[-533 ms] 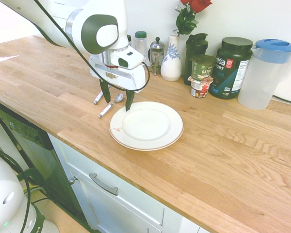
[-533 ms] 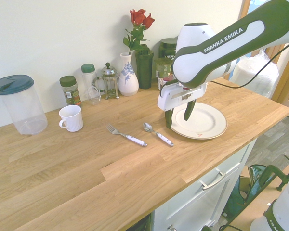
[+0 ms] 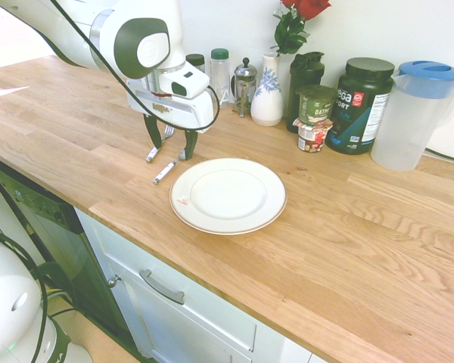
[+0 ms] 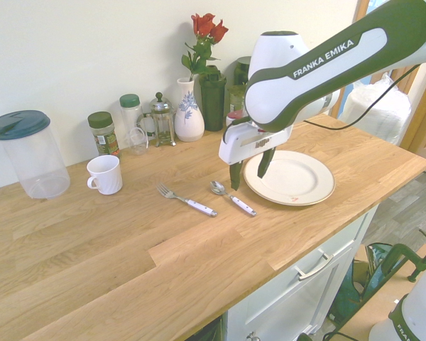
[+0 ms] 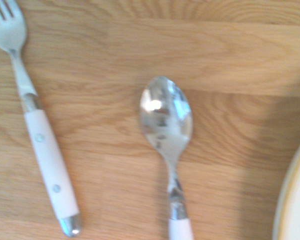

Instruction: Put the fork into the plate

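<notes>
The fork point(image 4: 188, 202) lies flat on the wooden counter, with silver tines and a white handle; it also shows as fork point(image 5: 40, 140) and fork point(image 3: 156, 150). A similar spoon point(image 4: 233, 198) lies beside it, between the fork and the plate point(image 4: 290, 177), a round cream plate with nothing on it. My gripper point(image 4: 249, 169) hangs open and holds nothing, just above the counter over the spoon's bowl end, close to the plate's edge. In the first exterior view the gripper point(image 3: 171, 140) hides part of the spoon point(image 3: 166, 171).
A white mug point(image 4: 104, 174) and a clear jug point(image 4: 27, 153) stand beyond the fork. Along the wall are a vase of roses point(image 4: 189, 106), a French press point(image 4: 161, 119), jars and a dark tub point(image 3: 361, 106). The counter's front edge point(image 3: 212, 280) is near the plate.
The gripper has shifted away from above the plate's edge toward the spoon and fork, still open. The cutlery and plate have not moved.
</notes>
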Available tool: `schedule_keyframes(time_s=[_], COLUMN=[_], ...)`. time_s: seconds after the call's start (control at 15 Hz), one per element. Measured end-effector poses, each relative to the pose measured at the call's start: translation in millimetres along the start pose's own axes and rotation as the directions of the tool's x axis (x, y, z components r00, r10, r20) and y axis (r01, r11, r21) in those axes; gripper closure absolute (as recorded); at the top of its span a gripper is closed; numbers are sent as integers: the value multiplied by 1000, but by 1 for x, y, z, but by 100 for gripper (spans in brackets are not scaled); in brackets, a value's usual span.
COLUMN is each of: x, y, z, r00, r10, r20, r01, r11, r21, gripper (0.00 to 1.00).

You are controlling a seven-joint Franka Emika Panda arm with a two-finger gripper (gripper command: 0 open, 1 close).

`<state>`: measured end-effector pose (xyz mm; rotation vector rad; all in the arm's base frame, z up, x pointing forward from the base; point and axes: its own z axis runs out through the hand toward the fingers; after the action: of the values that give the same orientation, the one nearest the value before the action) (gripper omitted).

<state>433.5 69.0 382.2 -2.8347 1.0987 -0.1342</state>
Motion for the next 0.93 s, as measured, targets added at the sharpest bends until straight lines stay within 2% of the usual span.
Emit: schedule_keyframes(time_s=[0.33,0.53,0.6,0.93], x=[-28,-33,-35,-40], y=[-55,-80,-86,-93], z=[49,54,53,59], r00=[995,991,989,981], r10=[-89,-127,-140,-190], r20=[45,46,44,34], r01=[88,125,137,189], r11=[996,991,989,982], r21=[23,44,49,29], gripper=[0,0,100,100])
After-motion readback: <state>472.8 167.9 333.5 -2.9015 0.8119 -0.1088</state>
